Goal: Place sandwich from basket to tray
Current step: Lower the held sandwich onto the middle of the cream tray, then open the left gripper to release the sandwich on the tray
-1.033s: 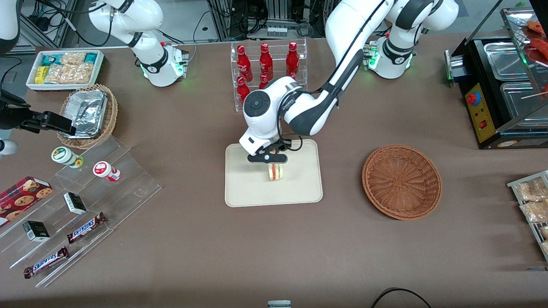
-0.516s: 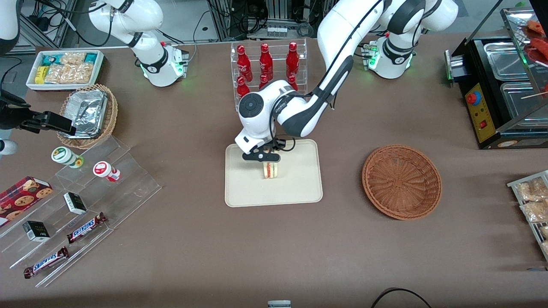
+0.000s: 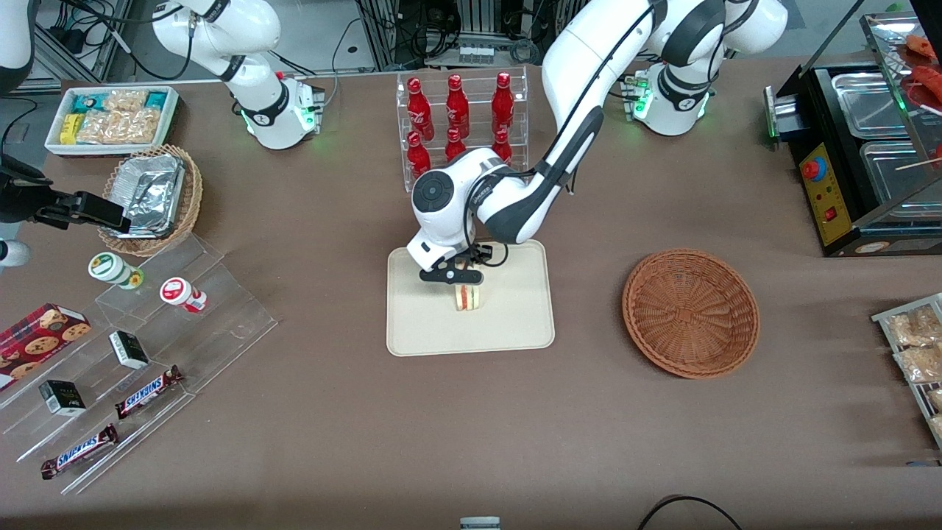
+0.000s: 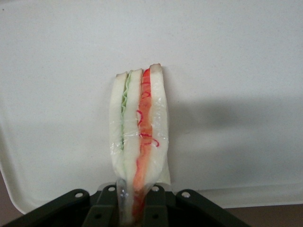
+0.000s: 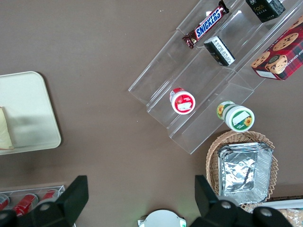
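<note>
The sandwich [image 3: 466, 297], a white wedge with red-orange and green filling, stands on edge over the middle of the cream tray [image 3: 508, 316]. My gripper [image 3: 456, 278] is directly above it and shut on its upper end. In the left wrist view the dark fingers [image 4: 105, 208] pinch the sandwich [image 4: 139, 127] against the pale tray [image 4: 227, 56]; I cannot tell whether it touches the tray. The round reddish-brown basket [image 3: 690, 313] sits empty beside the tray, toward the working arm's end. The right wrist view shows a tray corner [image 5: 28, 109] and a bit of sandwich [image 5: 4, 135].
A clear rack of red bottles [image 3: 460, 121] stands just farther from the front camera than the tray. Stepped acrylic shelves with snacks [image 3: 147, 346], a tan basket of foil containers [image 3: 151, 195] and a white snack box [image 3: 110, 118] lie toward the parked arm's end.
The gripper carried the sandwich a little toward the parked arm's end over the tray, then came down slightly. Its grip on the sandwich has not changed.
</note>
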Motion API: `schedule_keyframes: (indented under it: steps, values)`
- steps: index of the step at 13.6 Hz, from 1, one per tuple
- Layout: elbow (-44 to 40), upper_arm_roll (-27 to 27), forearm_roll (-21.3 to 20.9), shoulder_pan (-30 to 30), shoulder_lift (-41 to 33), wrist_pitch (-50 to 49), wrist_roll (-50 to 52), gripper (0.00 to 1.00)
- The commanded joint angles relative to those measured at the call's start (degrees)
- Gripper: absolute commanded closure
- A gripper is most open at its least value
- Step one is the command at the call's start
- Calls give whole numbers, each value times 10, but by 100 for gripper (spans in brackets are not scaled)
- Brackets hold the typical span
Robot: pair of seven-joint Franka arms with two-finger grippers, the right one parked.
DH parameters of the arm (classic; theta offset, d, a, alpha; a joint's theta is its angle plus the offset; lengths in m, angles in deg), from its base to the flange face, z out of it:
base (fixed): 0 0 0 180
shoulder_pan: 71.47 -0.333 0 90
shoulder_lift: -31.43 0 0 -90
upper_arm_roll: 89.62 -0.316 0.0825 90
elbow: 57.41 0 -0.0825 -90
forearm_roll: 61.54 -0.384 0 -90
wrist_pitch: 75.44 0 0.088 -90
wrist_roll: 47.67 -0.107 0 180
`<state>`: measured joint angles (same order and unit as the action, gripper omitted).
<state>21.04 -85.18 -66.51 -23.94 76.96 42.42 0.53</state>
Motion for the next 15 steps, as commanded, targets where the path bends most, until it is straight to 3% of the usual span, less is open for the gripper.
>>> schedule_keyframes:
  steps: [1,4,5,6,7,11,15]
  values:
    - [-19,-6,-8,7,16,-3,8,100]
    - [-20,-6,-8,7,18,10,8,100]
    - [-20,-6,-8,7,18,10,8,86]
    - [-20,-6,-8,7,18,9,8,39]
    - [-20,-6,-8,7,17,9,8,1]
    - [-20,-8,-6,0,-14,0,9,0]
    - [-11,-8,0,-31,-112,-76,57,0]
